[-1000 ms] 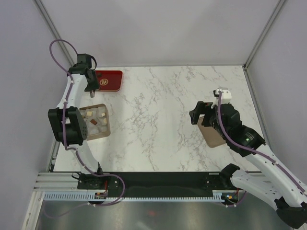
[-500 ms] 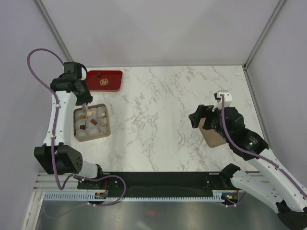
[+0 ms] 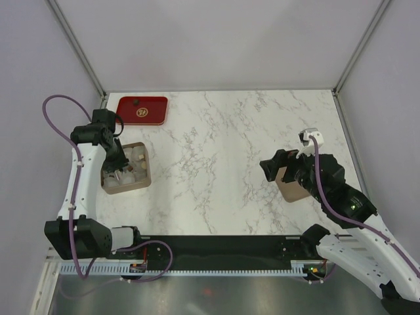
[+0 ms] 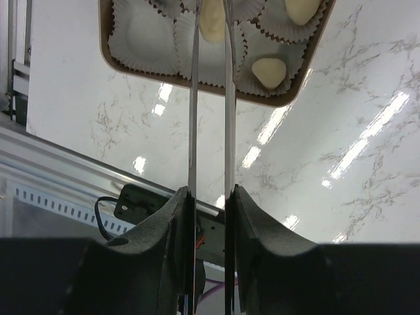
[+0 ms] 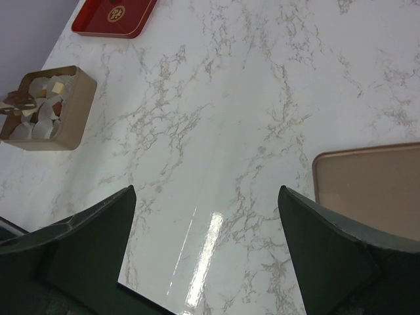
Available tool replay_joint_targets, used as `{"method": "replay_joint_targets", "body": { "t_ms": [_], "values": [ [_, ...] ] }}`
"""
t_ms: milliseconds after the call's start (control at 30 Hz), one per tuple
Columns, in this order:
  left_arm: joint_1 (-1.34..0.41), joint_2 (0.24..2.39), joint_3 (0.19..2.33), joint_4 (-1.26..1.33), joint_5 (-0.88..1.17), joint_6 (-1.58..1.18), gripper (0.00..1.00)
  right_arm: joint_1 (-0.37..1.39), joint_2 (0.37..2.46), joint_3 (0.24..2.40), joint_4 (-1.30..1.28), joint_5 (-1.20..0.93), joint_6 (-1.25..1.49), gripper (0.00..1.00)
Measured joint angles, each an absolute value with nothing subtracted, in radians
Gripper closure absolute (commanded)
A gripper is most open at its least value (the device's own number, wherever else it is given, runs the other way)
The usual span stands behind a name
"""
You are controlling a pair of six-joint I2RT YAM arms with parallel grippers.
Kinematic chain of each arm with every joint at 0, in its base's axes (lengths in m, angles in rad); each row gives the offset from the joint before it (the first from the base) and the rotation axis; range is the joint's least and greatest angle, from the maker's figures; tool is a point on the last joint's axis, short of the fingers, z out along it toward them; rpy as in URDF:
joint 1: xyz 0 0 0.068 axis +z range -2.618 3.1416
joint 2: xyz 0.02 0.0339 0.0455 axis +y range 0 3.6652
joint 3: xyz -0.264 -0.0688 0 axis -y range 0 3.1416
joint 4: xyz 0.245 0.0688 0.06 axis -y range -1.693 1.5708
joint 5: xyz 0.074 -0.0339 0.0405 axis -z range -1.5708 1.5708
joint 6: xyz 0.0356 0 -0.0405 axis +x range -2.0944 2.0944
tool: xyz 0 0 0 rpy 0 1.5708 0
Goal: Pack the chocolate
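Only wrist-close: cream chocolate (image 4: pixel 212 20) between narrowed fingers (image 4: pixel 194 98) of left gripper (image 3: pixel 120 172), hold unclear; right gripper (image 5: pixel 205 195) agape.

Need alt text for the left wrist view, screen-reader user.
Two thin fingers of the left hand reach over a brown box of white paper cups, a cream chocolate showing between them; whether it is gripped is unclear. Two other cups hold chocolates, one is empty; marble table beneath.
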State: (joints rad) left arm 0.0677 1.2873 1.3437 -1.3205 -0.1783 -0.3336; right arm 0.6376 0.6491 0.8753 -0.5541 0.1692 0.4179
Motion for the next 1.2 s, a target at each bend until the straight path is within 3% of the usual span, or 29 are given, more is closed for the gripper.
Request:
{"method": "replay_joint_targets", "body": {
  "t_ms": [700,1200],
  "values": [
    [0.068,1.22,1.224,-1.319,-0.136,-0.372,0.62,0.638,0.596,0.879,-0.608,0.155,0.414,0.02],
    [0.068,1.23,1.2,-1.286,-0.149,-0.377,0.51,0.638,0.577,0.895,-0.625,0.159,0.414,0.02]
  ]
}}
